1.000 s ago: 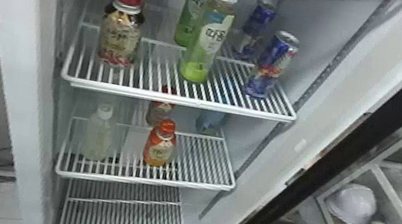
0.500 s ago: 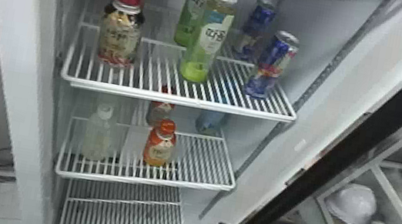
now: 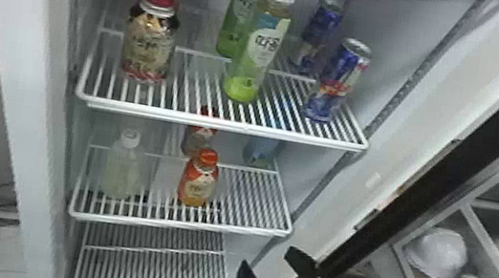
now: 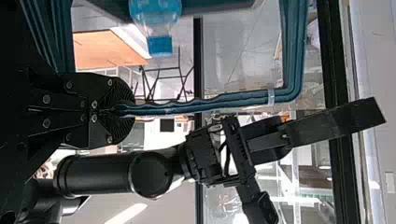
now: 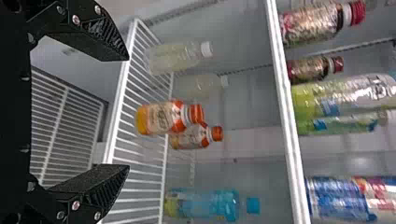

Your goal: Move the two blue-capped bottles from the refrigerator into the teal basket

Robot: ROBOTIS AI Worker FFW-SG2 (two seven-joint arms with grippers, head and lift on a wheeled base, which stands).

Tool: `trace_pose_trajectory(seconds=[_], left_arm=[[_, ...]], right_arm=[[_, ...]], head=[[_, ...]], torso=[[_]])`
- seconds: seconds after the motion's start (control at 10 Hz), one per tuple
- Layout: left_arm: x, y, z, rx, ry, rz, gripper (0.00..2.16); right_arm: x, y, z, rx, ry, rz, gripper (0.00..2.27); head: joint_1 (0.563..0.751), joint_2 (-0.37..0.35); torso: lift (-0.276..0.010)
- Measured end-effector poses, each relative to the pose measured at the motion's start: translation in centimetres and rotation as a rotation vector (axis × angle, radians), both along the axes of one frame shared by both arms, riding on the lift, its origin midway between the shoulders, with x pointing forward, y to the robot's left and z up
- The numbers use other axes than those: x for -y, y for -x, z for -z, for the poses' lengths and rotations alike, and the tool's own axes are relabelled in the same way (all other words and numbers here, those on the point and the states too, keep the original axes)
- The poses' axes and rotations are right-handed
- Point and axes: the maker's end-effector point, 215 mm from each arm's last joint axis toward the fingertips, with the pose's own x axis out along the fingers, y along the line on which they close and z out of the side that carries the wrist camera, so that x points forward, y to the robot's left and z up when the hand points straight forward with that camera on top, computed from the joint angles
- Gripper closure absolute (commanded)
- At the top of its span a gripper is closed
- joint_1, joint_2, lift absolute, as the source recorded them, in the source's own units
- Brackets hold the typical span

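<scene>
Refrigerator middle shelf [image 3: 238, 230]: landmark for the rest, white wire.
Above the middle shelf: upper shelf [image 3: 189, 118] holding 2 red-capped bottles [image 3: 149, 44] at left, 2 green bottles [image 3: 256, 50] at centre and 2 blue cans [image 3: 339, 81] at right; its wires overhang the back of the middle shelf.
On the middle shelf: clear white-capped bottles [image 5: 175, 57] at left, 2 orange-capped bottles [image 5: 161, 117] near the centre, 1 behind the other.
Right of the middle shelf: open door with a black frame [image 3: 480, 144].
Blue-capped bottle [image 5: 205, 204]: back right of the middle shelf, right of the orange-capped pair; upright, long axis vertical, cap up.
Right gripper [image 3: 267, 258]: below and right of the middle shelf's front edge, fingers spread wide apart.
Left gripper [image 4: 133, 110]: fingers shut at the rim of the teal basket [image 4: 294, 46].
2nd blue-capped bottle [image 4: 160, 45]: near that rim, cap end toward it; whether inside, cannot tell.
</scene>
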Motion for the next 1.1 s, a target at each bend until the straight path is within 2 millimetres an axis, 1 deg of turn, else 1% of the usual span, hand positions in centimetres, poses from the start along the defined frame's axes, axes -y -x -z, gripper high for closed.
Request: trace_pose_trajectory(seconds=[0.3,0.5,0.7,1.1], left_arm=[[0.0,0.0,0.0,-0.004,0.003,-0.002,1.19],[0.1,0.0,0.0,-0.003,0.003,-0.002,1.19],[0.1,-0.1,0.0,-0.003,0.004,-0.003,1.19],[0.2,0.0,-0.1,-0.004,0.006,0.000,1.19]], right_arm=[[1.5,-3.4,0.8,0.096,0.009,0.051,0.21],[2.0,-5.5,0.8,0.158,0.021,0.082,0.21],[2.6,-7.1,0.6,0.214,0.052,0.118,0.21],[3.7,-10.4,1.6,0.275,0.080,0.197,0.20]], head=[[0.695,-0.350],[0.695,-0.350],[0.695,-0.350],[0.695,-0.350]], torso=[[-0.136],[-0.136],[-0.136],[-0.136]])
